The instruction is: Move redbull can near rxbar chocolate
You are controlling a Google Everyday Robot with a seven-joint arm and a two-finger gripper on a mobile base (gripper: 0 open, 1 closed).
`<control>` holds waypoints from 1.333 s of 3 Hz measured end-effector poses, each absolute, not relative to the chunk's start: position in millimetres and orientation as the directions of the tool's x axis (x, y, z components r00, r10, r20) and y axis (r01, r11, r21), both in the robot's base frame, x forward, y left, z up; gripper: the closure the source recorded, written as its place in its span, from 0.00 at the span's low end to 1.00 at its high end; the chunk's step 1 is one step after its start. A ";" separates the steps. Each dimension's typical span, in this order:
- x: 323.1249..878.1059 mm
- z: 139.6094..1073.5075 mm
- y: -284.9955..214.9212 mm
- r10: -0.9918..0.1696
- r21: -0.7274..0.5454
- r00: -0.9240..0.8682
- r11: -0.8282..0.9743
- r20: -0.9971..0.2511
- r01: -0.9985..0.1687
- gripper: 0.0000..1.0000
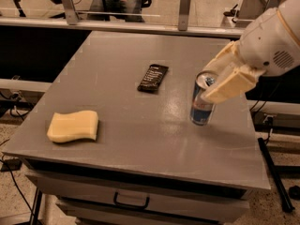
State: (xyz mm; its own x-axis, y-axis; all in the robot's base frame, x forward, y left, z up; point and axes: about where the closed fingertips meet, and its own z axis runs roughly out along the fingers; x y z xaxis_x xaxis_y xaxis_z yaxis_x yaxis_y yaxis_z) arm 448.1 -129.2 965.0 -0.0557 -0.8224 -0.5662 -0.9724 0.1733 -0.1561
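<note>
The redbull can (pixel 201 108), silver and blue, is held in the air above the right side of the grey table (pixel 117 144), leaning slightly. My gripper (pixel 209 84) comes in from the right, and its cream fingers (pixel 230 84) are shut around the can's upper part. The rxbar chocolate (pixel 153 77), a flat dark bar with white text, lies near the table's middle, to the left of the can and a little farther back, about a hand's width away. The can's base does not touch the table.
A yellow sponge (pixel 73 125) lies at the front left of the table. A drawer with a handle (pixel 131 203) sits under the front edge. A metal rail and posts (pixel 184 11) run behind the table. The right table edge is close to the can.
</note>
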 end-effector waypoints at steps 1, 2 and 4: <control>491.8 985.1 -123.8 -0.832 -0.188 -0.051 0.184 -0.552 -0.965 1.00; 491.5 984.7 -123.7 -0.833 -0.187 -0.051 0.184 -0.552 -0.965 1.00; 520.1 988.7 -97.1 -0.836 -0.199 -0.003 0.134 -0.548 -0.971 1.00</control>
State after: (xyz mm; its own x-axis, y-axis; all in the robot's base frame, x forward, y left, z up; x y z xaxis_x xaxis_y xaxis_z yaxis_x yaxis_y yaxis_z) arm 520.1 -97.1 988.7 -0.0030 -0.8362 -0.5485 -0.9708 0.1340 -0.1990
